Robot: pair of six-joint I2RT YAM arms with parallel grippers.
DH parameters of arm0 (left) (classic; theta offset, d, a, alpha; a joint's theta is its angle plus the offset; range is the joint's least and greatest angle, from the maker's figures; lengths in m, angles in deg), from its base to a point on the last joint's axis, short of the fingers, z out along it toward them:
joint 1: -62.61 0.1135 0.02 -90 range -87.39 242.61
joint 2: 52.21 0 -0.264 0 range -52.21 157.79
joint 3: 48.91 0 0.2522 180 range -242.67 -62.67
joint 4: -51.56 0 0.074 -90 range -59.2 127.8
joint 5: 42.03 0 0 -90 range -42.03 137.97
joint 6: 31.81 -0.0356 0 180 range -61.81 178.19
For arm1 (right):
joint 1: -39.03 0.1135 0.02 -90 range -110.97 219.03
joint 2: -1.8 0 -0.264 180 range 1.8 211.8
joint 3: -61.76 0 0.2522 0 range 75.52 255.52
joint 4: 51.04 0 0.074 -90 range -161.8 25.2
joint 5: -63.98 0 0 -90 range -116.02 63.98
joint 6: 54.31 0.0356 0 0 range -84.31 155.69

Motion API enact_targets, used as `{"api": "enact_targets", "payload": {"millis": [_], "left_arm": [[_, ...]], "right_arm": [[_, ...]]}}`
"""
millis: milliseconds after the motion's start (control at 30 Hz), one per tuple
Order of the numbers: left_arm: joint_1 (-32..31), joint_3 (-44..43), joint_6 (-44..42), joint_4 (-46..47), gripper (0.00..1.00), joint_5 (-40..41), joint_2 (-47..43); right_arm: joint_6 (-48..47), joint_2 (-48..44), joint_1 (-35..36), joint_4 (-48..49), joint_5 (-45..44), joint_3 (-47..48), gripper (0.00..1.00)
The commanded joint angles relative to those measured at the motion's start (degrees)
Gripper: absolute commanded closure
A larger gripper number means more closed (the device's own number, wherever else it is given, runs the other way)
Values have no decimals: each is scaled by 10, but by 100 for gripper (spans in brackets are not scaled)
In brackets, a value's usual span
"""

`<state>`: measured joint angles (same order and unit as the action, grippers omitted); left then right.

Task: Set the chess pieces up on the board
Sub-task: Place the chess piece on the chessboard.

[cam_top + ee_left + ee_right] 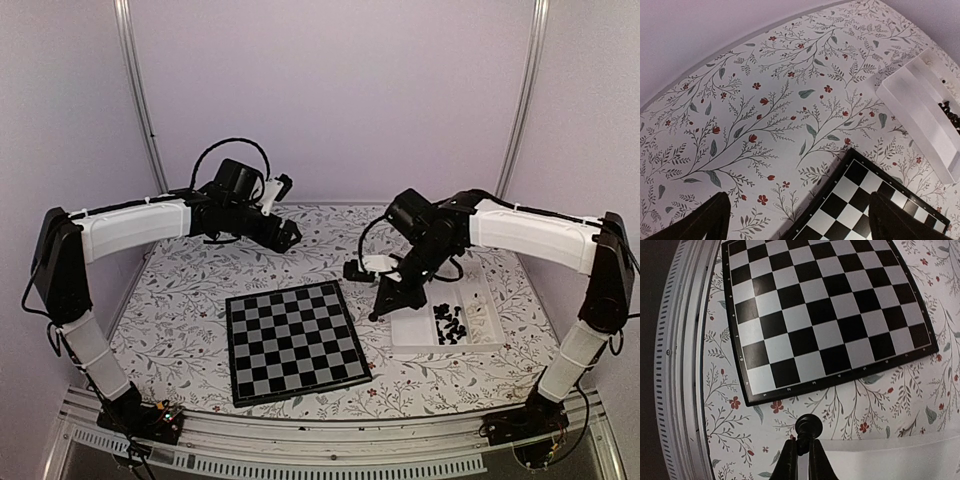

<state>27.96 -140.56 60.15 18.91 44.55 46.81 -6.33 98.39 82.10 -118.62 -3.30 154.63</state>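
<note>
Right jaws are pinched shut, their fingers [790, 464] clamped on a single black chess piece. Left jaws stand spread wide with nothing between them; in the left wrist view the two dark fingers [705, 220] sit at the bottom corners with open cloth between.

The tabletop [180, 310] is covered by a white cloth printed with grey sprigs and small red flowers. On it, toward the near edge and about midway between the two arms, lies the board [292, 340], flat, turned a little askew to the tabletop's edge, black and grey-white squares inside a thin black border. To its right, close to it but not touching, sits a white compartmented tray [487, 345]. The loose chess pieces [450, 325] lie heaped inside the tray, small, black and white; their kinds are too small to tell.

The left jaws hang over the far tabletop, beyond the middle of the board's far edge. The right jaws point down into the gap between the board's right edge and the tray. The held piece [808, 426] shows a round head poking past the fingertips, over the flowered cloth just off the board's border. It hangs clear of the cloth.
</note>
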Motion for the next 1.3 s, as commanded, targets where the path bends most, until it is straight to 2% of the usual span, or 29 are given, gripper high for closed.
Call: {"api": "enact_targets", "payload": {"millis": [0,233,433,800,1267], "left_arm": [[-5,-16,4,-7,2,-6,2],[-5,-17,3,-9,2,-9,-1],[-6,-19,1,-13,2,-12,-3],[-6,-20,-2,-16,2,-13,-8],[-7,-22,-5,-20,2,-17,-10]], "right_arm": [[-13,54,55,-21,31,48,100],[-4,123,139,-20,30,78,100],[10,155,176,-7,22,90,100],[34,229,193,-15,16,172,100],[31,246,199,-28,-14,171,100]]}}
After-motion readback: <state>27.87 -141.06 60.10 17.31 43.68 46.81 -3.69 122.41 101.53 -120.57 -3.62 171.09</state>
